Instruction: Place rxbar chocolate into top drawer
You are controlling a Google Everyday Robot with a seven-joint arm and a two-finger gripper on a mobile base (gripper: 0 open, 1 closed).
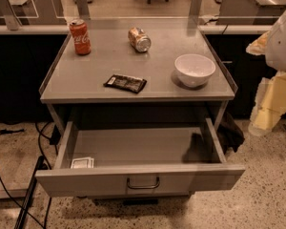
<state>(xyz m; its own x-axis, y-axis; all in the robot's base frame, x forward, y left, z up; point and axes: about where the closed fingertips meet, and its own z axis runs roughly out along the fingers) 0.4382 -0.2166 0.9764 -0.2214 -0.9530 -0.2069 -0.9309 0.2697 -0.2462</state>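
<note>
The rxbar chocolate (126,83) is a flat dark wrapper with a white patch at its left end. It lies on the grey cabinet top (86,80), near the front edge. The top drawer (138,180) is pulled open below it, with a bar handle (143,183) at the centre of its front panel. A small white packet (82,163) lies in the drawer's front left corner. My arm comes in at the right edge. The gripper (271,106) hangs there beside the cabinet's right side, well clear of the bar and holding nothing that I can see.
On the cabinet top stand an upright red cola can (80,36) at the back left, a tipped can (139,39) at the back middle and a white bowl (195,69) at the right. Cables (19,194) lie on the floor at the left. A dark shape (199,149) sits in the drawer's right end.
</note>
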